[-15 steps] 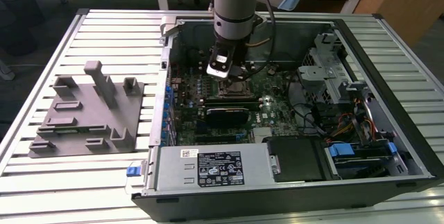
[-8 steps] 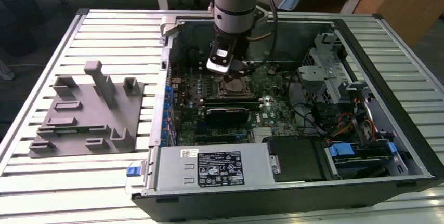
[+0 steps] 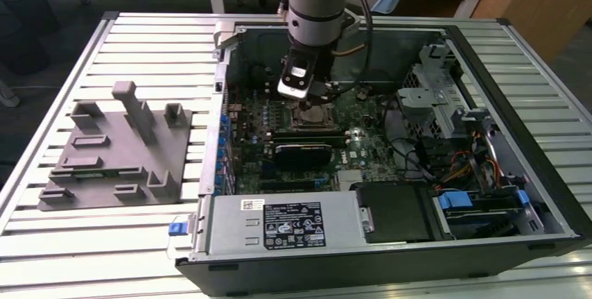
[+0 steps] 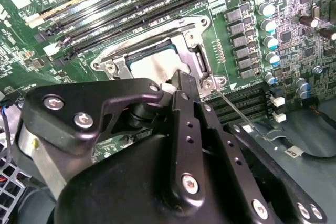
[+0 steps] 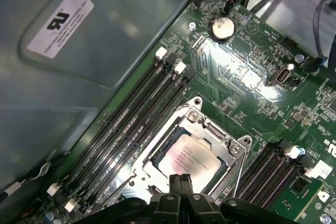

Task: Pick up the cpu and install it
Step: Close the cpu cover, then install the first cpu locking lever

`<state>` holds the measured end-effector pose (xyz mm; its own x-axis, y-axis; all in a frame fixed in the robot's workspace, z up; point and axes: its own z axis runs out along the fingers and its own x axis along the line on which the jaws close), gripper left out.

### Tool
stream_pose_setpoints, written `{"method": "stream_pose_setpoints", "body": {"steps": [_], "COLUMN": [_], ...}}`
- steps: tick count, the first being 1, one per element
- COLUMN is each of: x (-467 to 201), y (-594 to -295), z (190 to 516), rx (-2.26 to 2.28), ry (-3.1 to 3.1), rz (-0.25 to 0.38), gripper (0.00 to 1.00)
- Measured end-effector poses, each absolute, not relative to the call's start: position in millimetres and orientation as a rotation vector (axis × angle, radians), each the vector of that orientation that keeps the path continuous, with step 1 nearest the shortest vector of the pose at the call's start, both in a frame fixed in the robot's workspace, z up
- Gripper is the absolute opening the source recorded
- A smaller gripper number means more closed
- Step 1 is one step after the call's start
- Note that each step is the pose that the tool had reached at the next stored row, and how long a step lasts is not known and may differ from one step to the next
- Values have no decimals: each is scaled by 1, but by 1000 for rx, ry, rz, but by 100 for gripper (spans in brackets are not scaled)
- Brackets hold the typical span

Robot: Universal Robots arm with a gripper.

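One arm (image 3: 319, 7) reaches down into an open computer case (image 3: 389, 243) in the exterior view, its gripper (image 3: 310, 101) low over the motherboard (image 3: 370, 143) near the middle of the case; a grey fixture plate (image 3: 120, 153) lies on the slatted table (image 3: 55, 257) to the exterior view's left of the case, well apart from the arm; in the second wrist view the gripper (image 4: 176, 80) has its black fingers (image 4: 186, 114) drawn together with no gap between the tips, which rest at the edge of the cpu (image 4: 152, 69); the cpu lies flat inside the socket (image 4: 199, 59), within the metal frame, and the fingers clasp nothing; in the first wrist view the cpu (image 5: 189, 158) sits level in the socket (image 5: 231, 148), silvery top upward, between rows of memory slots (image 5: 136, 114); the gripper (image 5: 180, 179) has its tips pressed together just at the cpu's near edge, holding nothing.
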<state>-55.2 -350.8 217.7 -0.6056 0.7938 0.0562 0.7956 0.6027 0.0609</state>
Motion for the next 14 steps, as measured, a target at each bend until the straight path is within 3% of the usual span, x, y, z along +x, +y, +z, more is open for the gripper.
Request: {"method": "stream_pose_setpoints", "body": {"steps": [14], "x": [-49], "y": [-351], "z": [218], "rx": [-1386], "ry": [-2789], "rz": [-124], "gripper": [11]}}
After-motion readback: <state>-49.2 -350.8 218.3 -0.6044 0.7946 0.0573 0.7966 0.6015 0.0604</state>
